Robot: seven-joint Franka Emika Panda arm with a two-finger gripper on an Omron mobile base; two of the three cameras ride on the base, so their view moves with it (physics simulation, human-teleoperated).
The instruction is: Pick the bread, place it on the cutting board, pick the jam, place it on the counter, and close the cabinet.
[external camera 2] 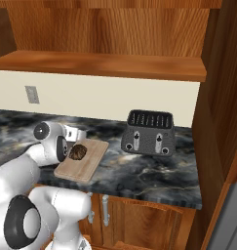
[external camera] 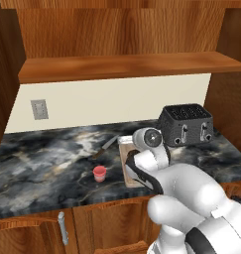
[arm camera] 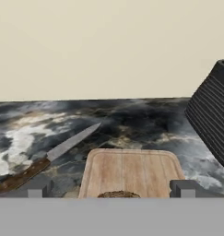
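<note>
The dark speckled bread (external camera 2: 77, 152) lies on the tan cutting board (external camera 2: 86, 163), at its left part. In the hand view only the bread's top (arm camera: 118, 194) peeks up at the bottom edge, between the two fingertips. My gripper (arm camera: 112, 189) is open, its tips wide apart on either side of the board (arm camera: 132, 170). The pink jam (external camera: 99, 173) stands upright on the dark marble counter (external camera: 42, 163), left of the board and apart from my arm. Above, the cabinet (external camera: 127, 64) stands open with its inner shelf bare.
A black toaster (external camera: 185, 124) sits right of the board near the wall. A knife (arm camera: 49, 156) with a brown handle lies on the counter left of the board. A wall outlet (external camera: 39, 109) is at the back left. A wooden side wall stands at the right.
</note>
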